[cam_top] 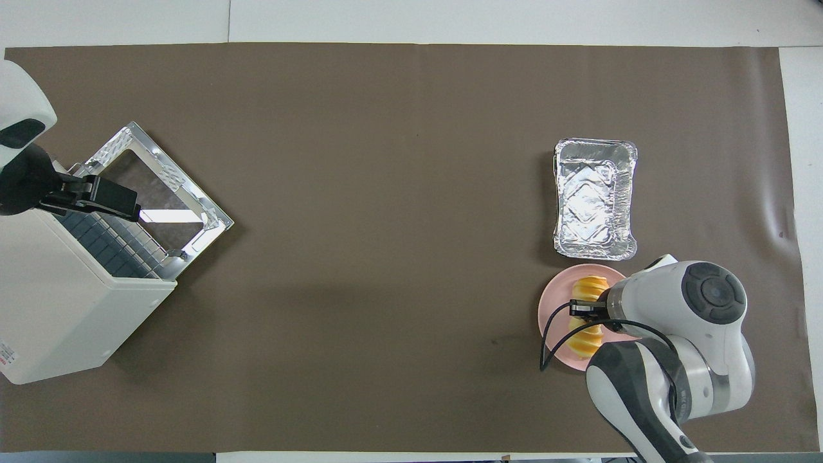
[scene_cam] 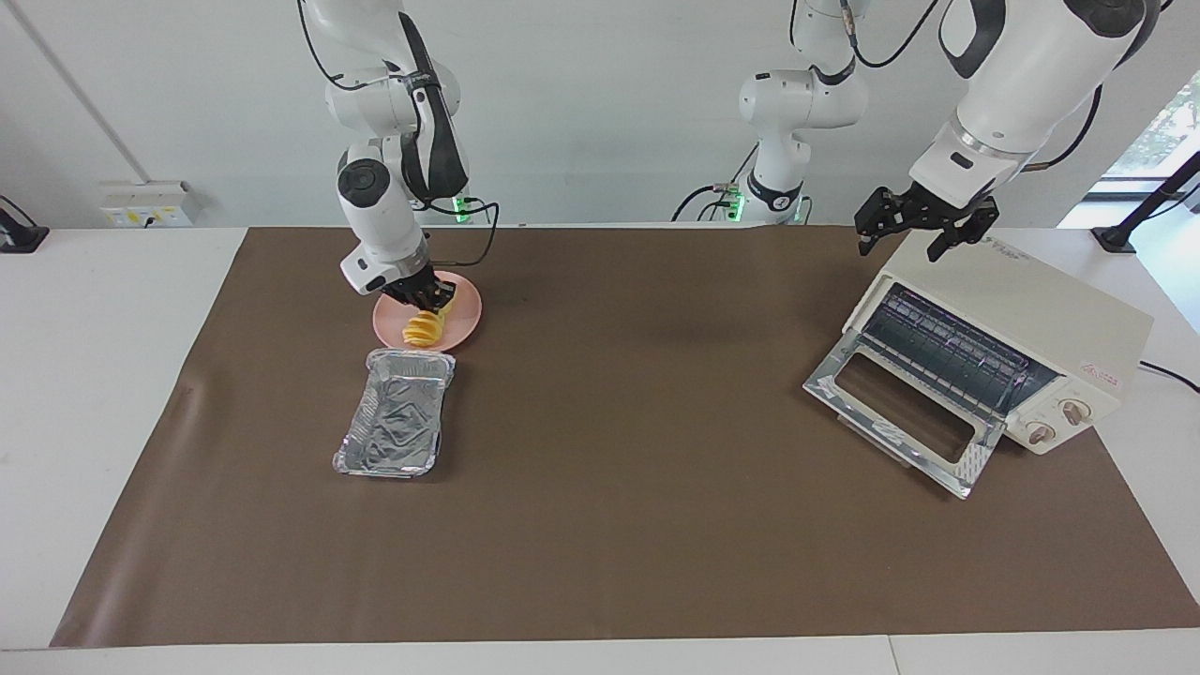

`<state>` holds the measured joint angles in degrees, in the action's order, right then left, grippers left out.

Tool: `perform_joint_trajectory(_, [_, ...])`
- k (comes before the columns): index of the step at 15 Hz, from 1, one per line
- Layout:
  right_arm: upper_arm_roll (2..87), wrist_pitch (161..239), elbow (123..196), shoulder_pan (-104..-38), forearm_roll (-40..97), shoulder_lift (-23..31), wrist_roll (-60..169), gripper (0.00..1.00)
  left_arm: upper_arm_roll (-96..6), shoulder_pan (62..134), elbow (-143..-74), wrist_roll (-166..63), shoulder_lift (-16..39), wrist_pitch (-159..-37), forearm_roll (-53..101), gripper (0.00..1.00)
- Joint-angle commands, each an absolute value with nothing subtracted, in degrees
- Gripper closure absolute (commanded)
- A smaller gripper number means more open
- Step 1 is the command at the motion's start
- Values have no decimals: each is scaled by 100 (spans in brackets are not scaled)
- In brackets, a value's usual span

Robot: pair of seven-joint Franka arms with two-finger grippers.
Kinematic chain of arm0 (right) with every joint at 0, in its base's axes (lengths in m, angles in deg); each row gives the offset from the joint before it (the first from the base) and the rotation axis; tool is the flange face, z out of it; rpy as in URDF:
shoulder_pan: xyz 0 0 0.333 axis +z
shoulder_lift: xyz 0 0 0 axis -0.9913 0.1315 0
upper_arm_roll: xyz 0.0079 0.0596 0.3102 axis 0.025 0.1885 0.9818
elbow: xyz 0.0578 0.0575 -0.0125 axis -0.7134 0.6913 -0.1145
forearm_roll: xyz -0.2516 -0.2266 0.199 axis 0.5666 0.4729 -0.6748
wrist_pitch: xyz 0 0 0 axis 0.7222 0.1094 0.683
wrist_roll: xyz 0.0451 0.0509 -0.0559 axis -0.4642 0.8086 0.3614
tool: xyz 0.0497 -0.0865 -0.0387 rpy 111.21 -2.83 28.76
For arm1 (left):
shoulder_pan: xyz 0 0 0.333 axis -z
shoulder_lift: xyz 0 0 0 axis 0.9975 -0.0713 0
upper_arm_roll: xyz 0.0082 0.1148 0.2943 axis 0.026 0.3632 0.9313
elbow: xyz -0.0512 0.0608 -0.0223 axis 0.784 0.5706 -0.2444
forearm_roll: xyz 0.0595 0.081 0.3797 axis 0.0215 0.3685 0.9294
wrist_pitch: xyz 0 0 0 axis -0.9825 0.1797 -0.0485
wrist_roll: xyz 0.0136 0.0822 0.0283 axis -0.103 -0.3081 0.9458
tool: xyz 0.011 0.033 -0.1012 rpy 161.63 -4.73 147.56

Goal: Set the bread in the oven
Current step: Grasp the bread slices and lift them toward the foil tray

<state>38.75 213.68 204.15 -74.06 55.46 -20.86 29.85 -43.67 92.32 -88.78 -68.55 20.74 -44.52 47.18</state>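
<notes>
The bread (scene_cam: 424,330) (cam_top: 592,285), a ridged yellow-orange loaf, lies on a round pink plate (scene_cam: 466,317) (cam_top: 551,316) toward the right arm's end of the table. My right gripper (scene_cam: 435,302) (cam_top: 587,309) is down on the loaf, its fingers closed across the loaf's middle. The cream-white oven (scene_cam: 1031,323) (cam_top: 64,315) stands at the left arm's end with its glass door (scene_cam: 898,412) (cam_top: 164,183) dropped open and the rack showing. My left gripper (scene_cam: 921,234) (cam_top: 96,196) hangs open over the oven's top, holding nothing.
A crinkled silver foil tray (scene_cam: 394,427) (cam_top: 595,199) sits beside the plate, farther from the robots. A brown mat (scene_cam: 637,487) covers the table between the plate and the oven.
</notes>
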Motion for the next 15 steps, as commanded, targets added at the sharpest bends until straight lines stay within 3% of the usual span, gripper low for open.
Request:
perform_joint_trajectory(1, [3881, 20795, 20051, -7374, 5469, -2142, 2837, 100, -4400, 9180, -8968, -6899, 2180, -4457, 4795, 0])
perform_joint_trajectory(5, [3907, 19616, 18875, -7400, 5416, -2142, 3011, 100, -4400, 9180, -8968, -6899, 2180, -4457, 4795, 0])
perform_joint_trajectory(7, [3872, 19272, 18136, -7506, 5416, -1871, 3423, 100, -4400, 9180, -8968, -6899, 2180, -4457, 4795, 0])
perform_joint_trajectory(13, [3854, 19253, 16369, -7814, 5504, -615, 3882, 100, -4400, 9180, -8968, -6899, 2180, -4457, 4795, 0])
perform_joint_trajectory(15, [3854, 19585, 16130, -7814, 5600, -254, 3952, 100, -4400, 9180, -8968, -6899, 2180, -4457, 4795, 0])
